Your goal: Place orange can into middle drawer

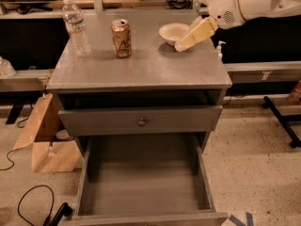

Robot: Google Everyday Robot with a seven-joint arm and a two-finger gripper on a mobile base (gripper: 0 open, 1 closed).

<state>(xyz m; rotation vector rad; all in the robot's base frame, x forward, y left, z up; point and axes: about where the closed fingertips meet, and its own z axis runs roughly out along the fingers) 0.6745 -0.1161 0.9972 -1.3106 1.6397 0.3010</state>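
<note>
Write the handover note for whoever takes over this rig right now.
The gripper is over the right side of the cabinet top, beside the white bowl and apart from the can.
The orange can stands upright on the cabinet top, right of the water bottle.
The middle drawer is pulled open, and the can is not in it.
Done: drawer open.
Left: grasp the can, lower it into the drawer, release.
</note>
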